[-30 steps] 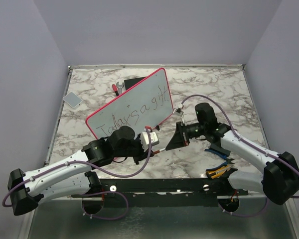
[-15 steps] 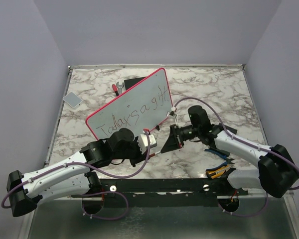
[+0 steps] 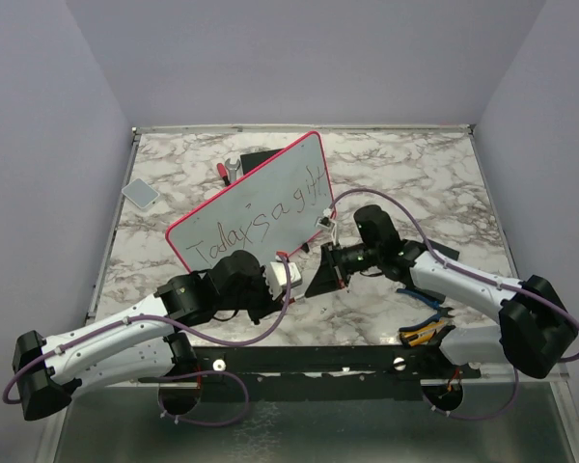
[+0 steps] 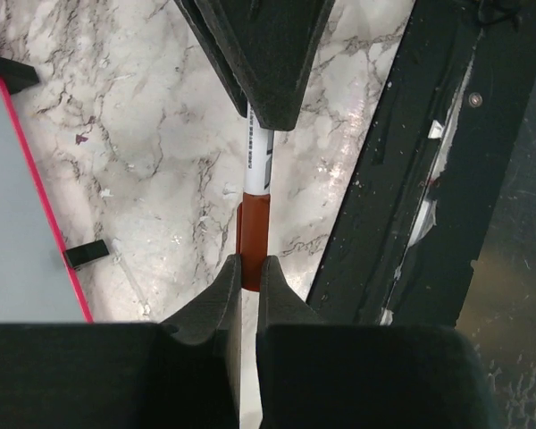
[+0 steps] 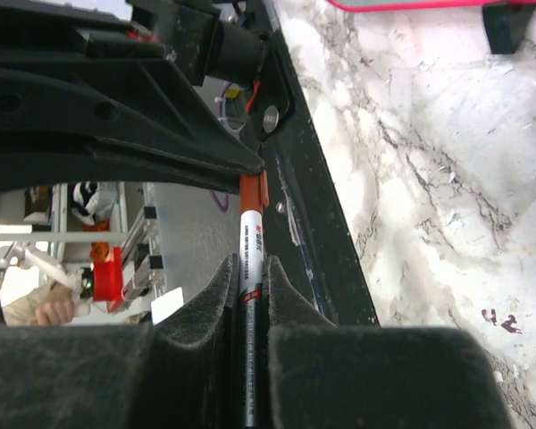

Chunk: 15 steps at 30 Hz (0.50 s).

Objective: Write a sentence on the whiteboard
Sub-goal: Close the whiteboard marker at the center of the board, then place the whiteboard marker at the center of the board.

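Pinching one marker point(image 4: 257, 165) from both ends, two grippers are holding it above the worktop point(image 3: 415, 174): the jaws of the left gripper point(image 4: 247, 268) are squeezing its red cap point(image 4: 253, 228), those of the right gripper point(image 5: 248, 273) its barrel. One whiteboard point(image 3: 270, 193), carrying one sentence point(image 3: 261, 224), is resting just behind them. Pushing or pulling off-axis is risking a slipped grip and a dropped marker.

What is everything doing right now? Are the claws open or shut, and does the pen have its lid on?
Whiteboard: written on.
Sentence: reads "Today is a gift".
Marker: held between both claws.
Red cap: looks to be on the marker's end.
Left claw: shut on the red cap.
Right claw: shut on the marker's barrel.
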Available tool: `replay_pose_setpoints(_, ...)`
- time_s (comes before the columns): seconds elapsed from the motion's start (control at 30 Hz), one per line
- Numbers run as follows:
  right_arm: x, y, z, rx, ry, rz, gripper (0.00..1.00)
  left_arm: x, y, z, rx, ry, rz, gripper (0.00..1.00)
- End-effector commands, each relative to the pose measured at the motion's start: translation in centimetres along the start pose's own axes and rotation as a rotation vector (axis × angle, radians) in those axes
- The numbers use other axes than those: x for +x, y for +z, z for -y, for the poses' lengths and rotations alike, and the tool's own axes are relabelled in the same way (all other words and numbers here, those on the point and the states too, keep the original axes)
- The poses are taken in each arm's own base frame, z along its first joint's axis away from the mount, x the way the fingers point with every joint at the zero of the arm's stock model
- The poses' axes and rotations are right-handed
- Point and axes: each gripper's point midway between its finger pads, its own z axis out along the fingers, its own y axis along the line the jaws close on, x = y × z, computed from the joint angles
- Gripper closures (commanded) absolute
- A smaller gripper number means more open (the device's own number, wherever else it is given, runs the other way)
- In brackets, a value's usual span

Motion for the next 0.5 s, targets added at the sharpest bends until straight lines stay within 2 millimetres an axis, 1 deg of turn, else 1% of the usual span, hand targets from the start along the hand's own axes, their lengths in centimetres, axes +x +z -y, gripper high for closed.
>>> replay_pose_setpoints(0.0,-0.5,0.4,0.5,0.164,-0.019,-0.01,0.99,-9.4,-0.9,-2.2,-0.118,0.057,0.344,0.86)
replay_pose_setpoints(0.03,-0.4,0.1,1.6,0.23,0.002,-0.013,0.99,-9.3,-0.9,-2.5,-0.132,0.051,0.341,0.8)
replay_pose_setpoints(0.1,-0.8,-0.6,3.3,0.332,0.025,0.008,0.99,-9.2,-1.0,-2.9,-0.156,0.04,0.336,0.61)
replay_pose_setpoints(0.17,-1.1,-1.4,4.7,0.406,0.05,0.03,0.99,-9.2,-1.1,-3.2,-0.173,0.029,0.335,0.44)
replay_pose_setpoints(0.23,-1.2,-2.1,5.5,0.444,0.064,0.045,0.99,-9.3,-1.3,-3.5,-0.188,0.022,0.341,0.32)
replay_pose_setpoints(0.33,-1.2,-2.5,6.1,0.459,0.073,0.057,0.97,-9.4,-1.5,-3.7,-0.199,0.015,0.346,0.22)
replay_pose_setpoints(0.47,-0.6,-2.5,7.4,0.488,0.096,0.048,0.95,-9.4,-1.4,-4.0,-0.209,0.003,0.345,0.16)
